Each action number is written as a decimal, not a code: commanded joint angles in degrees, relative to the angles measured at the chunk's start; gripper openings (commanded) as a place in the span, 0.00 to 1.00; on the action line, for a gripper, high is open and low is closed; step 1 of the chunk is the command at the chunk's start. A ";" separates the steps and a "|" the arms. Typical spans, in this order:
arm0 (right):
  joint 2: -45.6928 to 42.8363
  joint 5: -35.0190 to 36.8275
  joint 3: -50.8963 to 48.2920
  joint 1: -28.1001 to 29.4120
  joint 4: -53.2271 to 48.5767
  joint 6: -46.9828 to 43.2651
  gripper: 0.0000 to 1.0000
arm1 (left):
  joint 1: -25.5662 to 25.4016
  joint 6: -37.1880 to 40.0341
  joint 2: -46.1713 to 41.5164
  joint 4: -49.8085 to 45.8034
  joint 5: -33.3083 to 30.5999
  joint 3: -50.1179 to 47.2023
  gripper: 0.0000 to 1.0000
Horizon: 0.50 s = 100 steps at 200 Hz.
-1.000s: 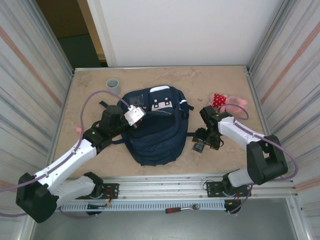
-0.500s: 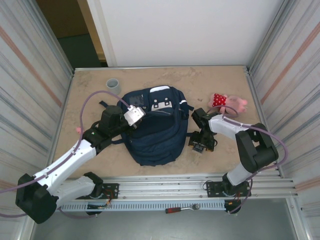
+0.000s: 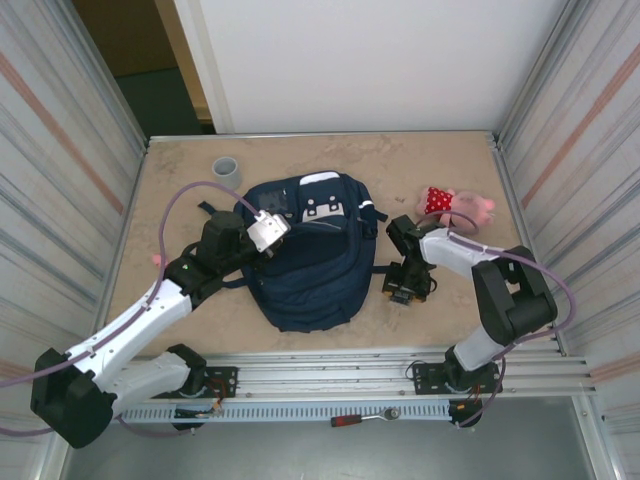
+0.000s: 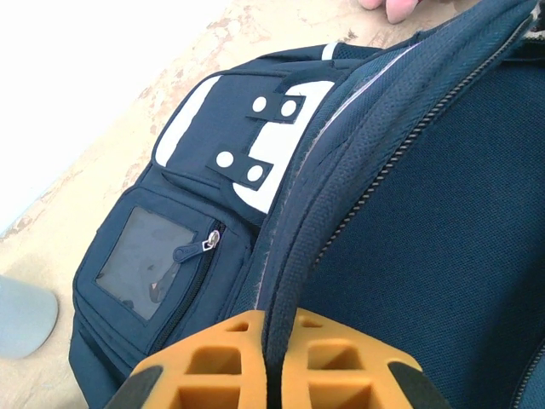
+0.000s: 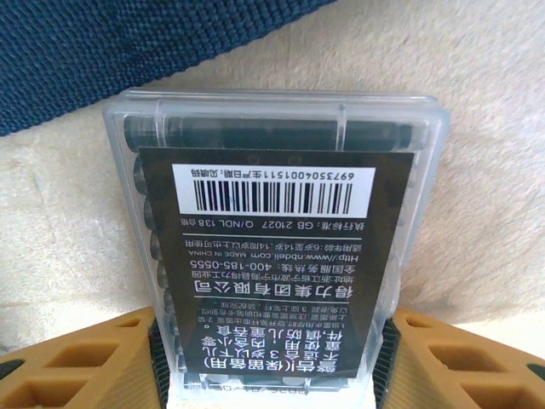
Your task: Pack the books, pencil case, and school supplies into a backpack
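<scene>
The navy backpack (image 3: 310, 260) lies flat mid-table, white patches at its far end. My left gripper (image 3: 283, 226) is shut on the padded zipper rim of the backpack (image 4: 443, 213), pinched between the orange fingers (image 4: 213, 358). One of the school supplies, a clear plastic box with a black barcode label (image 5: 272, 213), rests on the table just right of the bag. My right gripper (image 5: 272, 328) has its pads against both sides of the box (image 3: 400, 296). My right gripper (image 3: 404, 288) hangs low over it. Books and pencil case are out of view.
A pink and red plush toy (image 3: 455, 205) lies at the right, behind my right arm. A grey cup (image 3: 226, 168) stands at the back left, its rim also at the cup (image 4: 21, 315). A dark backpack strap (image 5: 128, 60) runs just beyond the box.
The right arm folded inward and its gripper slid slightly towards the backpack, jaws narrowing onto the clear box. The left arm and backpack have not moved.
</scene>
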 commanded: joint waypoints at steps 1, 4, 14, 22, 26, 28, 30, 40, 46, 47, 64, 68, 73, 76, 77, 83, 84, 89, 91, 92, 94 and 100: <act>-6.83 2.76 -0.76 0.07 3.50 -1.66 0.49 | 0.71 -1.42 -2.46 1.59 -0.60 0.96 0.04; -7.94 2.74 -0.76 0.17 3.83 -1.77 0.49 | 0.65 -1.45 -2.46 1.56 -0.53 0.94 0.04; -11.16 2.73 -0.53 0.36 4.88 -2.30 0.50 | 0.67 -1.71 -2.52 1.61 0.00 0.94 0.04; -14.20 2.60 -0.23 0.74 6.00 -3.11 0.50 | 0.68 -1.99 -2.54 1.80 0.19 0.97 0.04; -15.59 2.45 0.02 0.98 6.66 -3.67 0.50 | 0.66 -2.16 -2.60 1.86 0.31 0.94 0.04; -16.14 2.32 0.07 1.09 7.01 -3.94 0.50 | 0.69 -2.18 -2.52 1.94 0.41 0.94 0.04; -16.93 2.29 0.15 1.25 7.42 -4.27 0.50 | 0.66 -2.25 -2.57 2.00 0.50 0.94 0.04; -20.20 1.61 0.34 2.03 9.70 -6.14 0.50 | 0.65 -2.41 -2.54 2.07 0.84 1.03 0.04; -21.93 0.62 0.29 2.33 11.50 -7.53 0.50 | 0.67 -2.60 -2.58 2.05 1.05 1.16 0.04; -22.35 0.39 0.25 2.34 11.67 -7.79 0.50 | 0.66 -2.62 -2.54 2.05 1.06 1.18 0.04; -27.03 -3.58 -0.35 3.33 18.04 -12.99 0.51 | 0.67 -3.03 -2.46 2.12 2.04 1.59 0.04; -28.00 -4.36 -0.56 3.70 19.60 -14.38 0.51 | 0.68 -3.27 -2.41 2.10 2.28 1.61 0.04; -29.00 -5.64 -0.65 4.12 21.48 -16.37 0.51 | 0.69 -3.48 -2.40 2.07 2.54 1.76 0.04; -29.60 -6.24 -0.77 4.34 22.51 -17.63 0.52 | 0.66 -3.59 -2.38 2.05 2.85 1.83 0.04; -29.78 -6.42 -0.77 4.45 22.85 -18.07 0.52 | 0.66 -3.64 -2.39 2.10 2.88 1.87 0.04; -30.59 -7.13 -0.69 5.08 24.48 -20.41 0.52 | 0.69 -4.01 -2.33 2.06 3.28 1.90 0.04; -30.72 -7.22 -0.68 5.12 24.71 -20.60 0.52 | 0.67 -4.07 -2.33 2.10 3.31 1.95 0.04; -31.20 -7.89 -0.48 5.68 25.80 -22.91 0.52 | 0.65 -4.31 -2.32 2.17 3.56 1.91 0.04; -31.33 -8.33 -0.38 5.87 26.29 -23.89 0.53 | 0.67 -4.41 -2.39 2.21 3.60 1.91 0.04; -31.40 -8.61 -0.35 5.96 26.54 -24.40 0.53 | 0.66 -4.44 -2.40 2.17 3.65 1.95 0.04; -31.60 -9.15 -0.27 6.14 26.92 -25.45 0.53 | 0.65 -4.60 -2.40 2.19 3.77 1.92 0.04; -31.87 -10.86 0.06 6.71 27.93 -28.58 0.54 | 0.71 -4.81 -2.40 2.31 4.19 1.90 0.04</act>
